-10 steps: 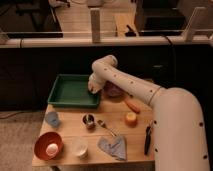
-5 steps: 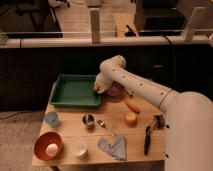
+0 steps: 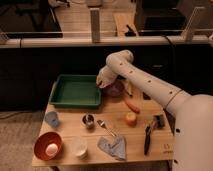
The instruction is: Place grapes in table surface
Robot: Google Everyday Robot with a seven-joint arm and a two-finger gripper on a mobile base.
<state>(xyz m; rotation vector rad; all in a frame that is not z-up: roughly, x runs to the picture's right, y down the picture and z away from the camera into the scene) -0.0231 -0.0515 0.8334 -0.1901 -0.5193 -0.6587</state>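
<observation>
Gripper (image 3: 102, 83) sits at the right rim of the green tray (image 3: 75, 91), well above the bench (image 3: 135, 135). Whether its fingers are spread or pressed together: cannot tell; they are hidden under the white wrist housing.

Grapes (image 3: 115, 89): a rounded, dark purple mass just right of the gripper, resting on the bench, well below the gripper body.

Arm: smooth white shell with a row of small dark dots, rising right toward the bulky base.

Tray: rectangular, shallow, raised walls.

Bench: pale wood, visible grain.

Other items:
- orange carrot (image 3: 132, 105), tapered, right of the grapes
- round orange fruit (image 3: 131, 118)
- small metal cup (image 3: 88, 120)
- fork (image 3: 106, 128)
- blue-grey crumpled cloth (image 3: 112, 147)
- orange bowl (image 3: 48, 146) holding a white egg-like object
- white cup (image 3: 78, 147)
- pale blue cup (image 3: 52, 119)
- black-handled tool (image 3: 149, 134)
</observation>
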